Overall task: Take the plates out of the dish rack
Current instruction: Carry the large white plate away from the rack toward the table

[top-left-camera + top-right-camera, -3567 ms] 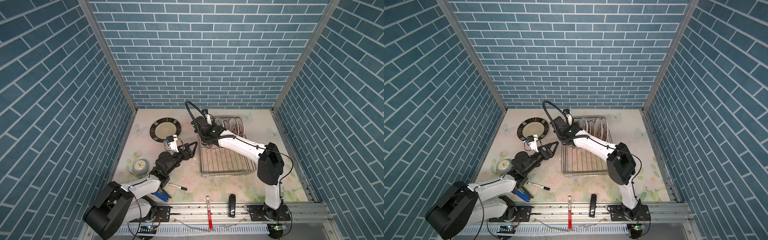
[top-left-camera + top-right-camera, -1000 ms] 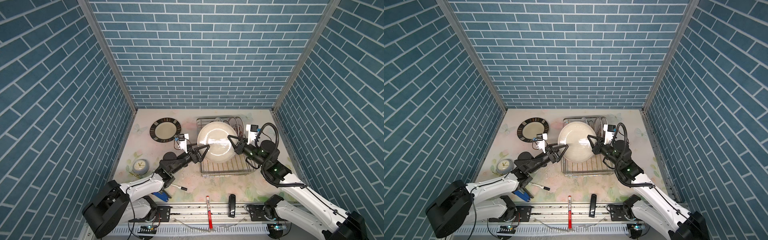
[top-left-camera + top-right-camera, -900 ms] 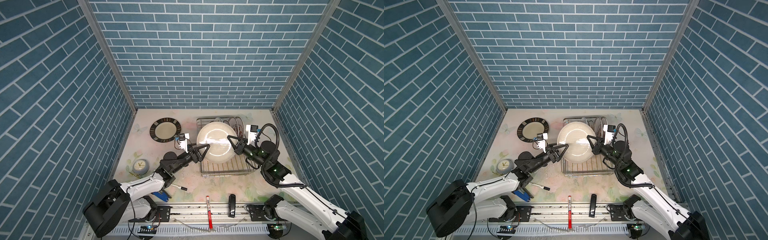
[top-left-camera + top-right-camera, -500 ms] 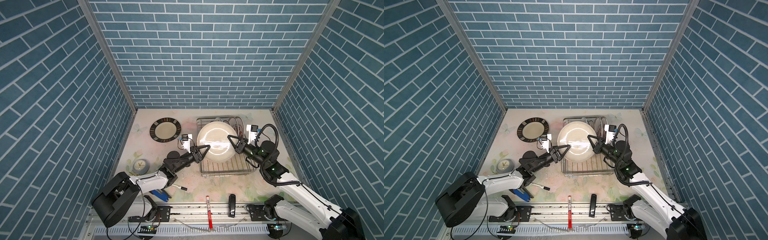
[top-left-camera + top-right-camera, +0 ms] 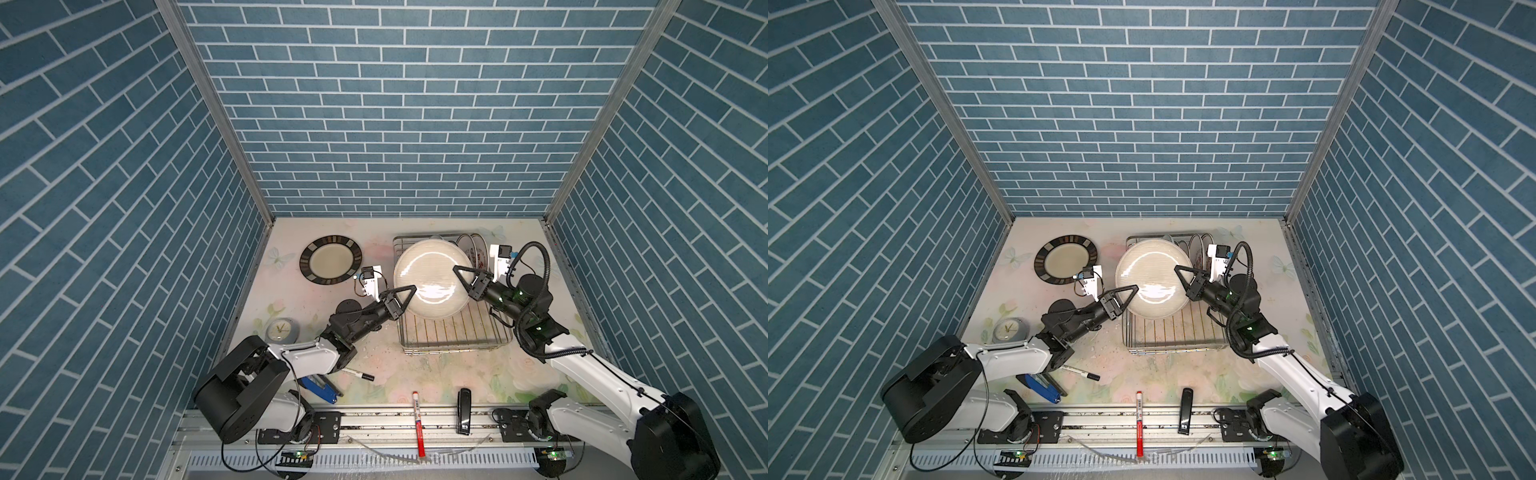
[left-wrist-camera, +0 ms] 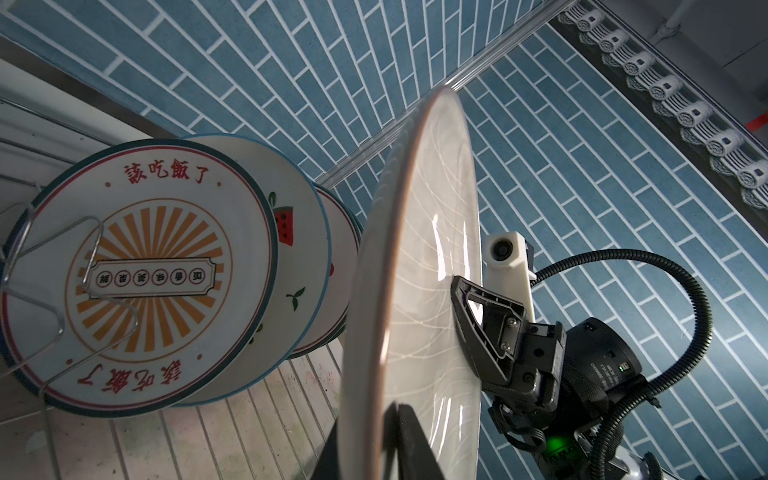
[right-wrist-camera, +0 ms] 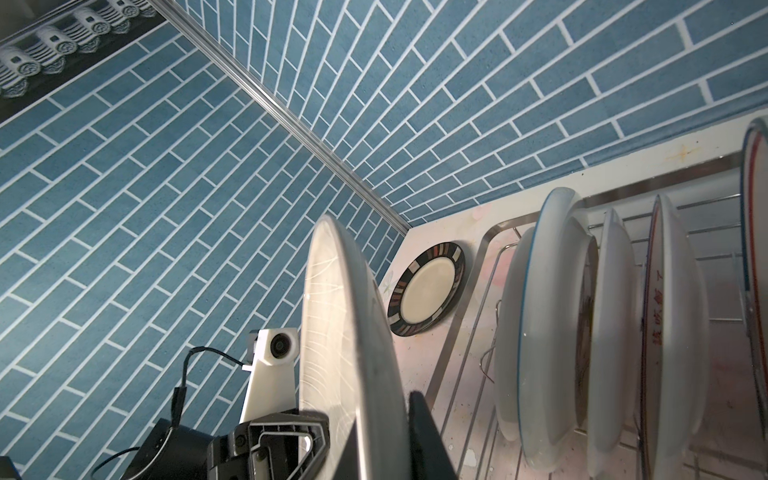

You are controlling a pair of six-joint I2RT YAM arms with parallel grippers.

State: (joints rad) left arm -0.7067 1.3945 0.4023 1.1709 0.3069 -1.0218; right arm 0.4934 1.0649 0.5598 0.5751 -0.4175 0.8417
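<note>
Progress: 1 dark-rimmed plate (image 5: pixel 331 259) lies flat on the table, left of the dish rack (image 5: pixel 453 337). 1 glossy cream plate (image 5: pixel 430 282), faintly line-patterned, is held above the rack. The left gripper (image 5: pixel 409 291) and right gripper (image 5: pixel 460 274) are clamped on opposite rims. At least 4 glazed printed plates (image 6: pixel 137 270) remain upright between thin wire prongs (image 6: pixel 95 237).

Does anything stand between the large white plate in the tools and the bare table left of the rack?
Yes, the left tool does. The large round white plate, gripped by the left tool and the right tool, is above the silver wire dish rack; the dark-rimmed round plate lies farther back on the floral table.
</note>
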